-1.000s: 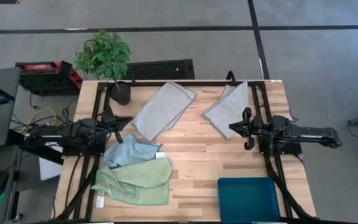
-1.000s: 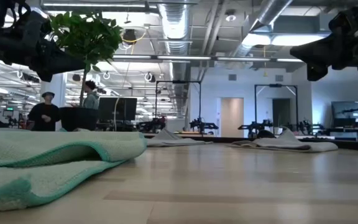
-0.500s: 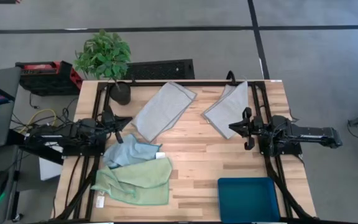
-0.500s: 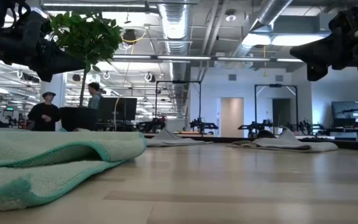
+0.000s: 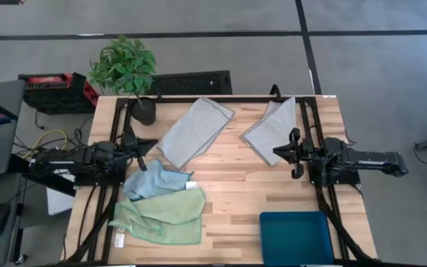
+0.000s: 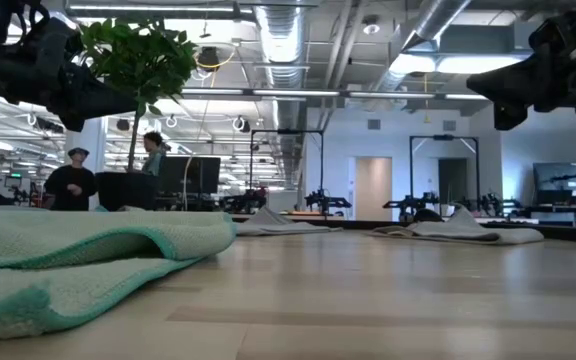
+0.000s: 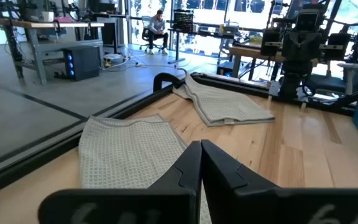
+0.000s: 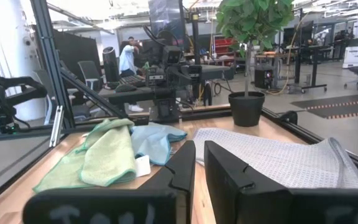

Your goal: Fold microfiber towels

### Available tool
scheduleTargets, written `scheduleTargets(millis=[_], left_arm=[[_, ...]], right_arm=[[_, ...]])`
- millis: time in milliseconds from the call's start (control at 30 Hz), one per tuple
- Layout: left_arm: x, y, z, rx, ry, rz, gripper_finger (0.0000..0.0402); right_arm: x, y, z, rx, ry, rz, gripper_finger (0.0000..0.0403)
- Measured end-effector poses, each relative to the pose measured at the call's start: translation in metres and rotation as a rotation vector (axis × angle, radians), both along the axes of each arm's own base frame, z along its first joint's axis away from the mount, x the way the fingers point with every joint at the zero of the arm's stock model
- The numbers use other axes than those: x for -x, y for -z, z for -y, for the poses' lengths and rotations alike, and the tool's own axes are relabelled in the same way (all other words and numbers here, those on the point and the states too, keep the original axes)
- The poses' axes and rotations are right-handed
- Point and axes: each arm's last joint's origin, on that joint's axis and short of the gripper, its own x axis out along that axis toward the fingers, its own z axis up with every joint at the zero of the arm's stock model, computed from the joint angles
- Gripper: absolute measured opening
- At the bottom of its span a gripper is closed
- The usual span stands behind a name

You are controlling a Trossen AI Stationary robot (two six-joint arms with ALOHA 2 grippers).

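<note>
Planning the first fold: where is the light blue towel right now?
In the high view the light blue towel lies on the table's left side, partly under the pale green towel, just beside the left tool.

Two matte black arms of chunky jointed segments; each gripper point(image 7: 199, 167) point(image 8: 198, 163) has two flat, angular black fingers.

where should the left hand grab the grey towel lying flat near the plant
Take the grey towel by its near corner, the one closest to the left hand, coming straight down and pinching the hem. The towel lies spread flat and angled, so that corner points toward the left arm. The hand looks shut now, so it would need to open first. The right hand waits by the other grey towel.
</note>
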Motion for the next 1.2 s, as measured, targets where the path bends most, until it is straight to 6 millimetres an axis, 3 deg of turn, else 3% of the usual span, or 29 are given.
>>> scheduleTargets(millis=[300, 467, 633, 1200], left_arm=[[0.0, -0.001, 0.0, -0.001, -0.001, 0.013, 0.0], [-0.001, -0.009, 0.0, 0.027, 0.004, 0.131, 0.0], [-0.001, -0.014, 0.002, -0.094, 0.06, 0.119, 0.0], [0.0, -0.022, 0.0, -0.209, 0.006, 0.139, 0.0]], right_arm=[[0.0, 0.0, 0.0, 0.0, 0.0, 0.0, 0.0061], [0.0, 0.0, 0.0, 0.0, 0.0, 0.0, 0.0061], [0.0, 0.0, 0.0, 0.0, 0.0, 0.0, 0.0061], [0.0, 0.0, 0.0, 0.0, 0.0, 0.001, 0.0061]])
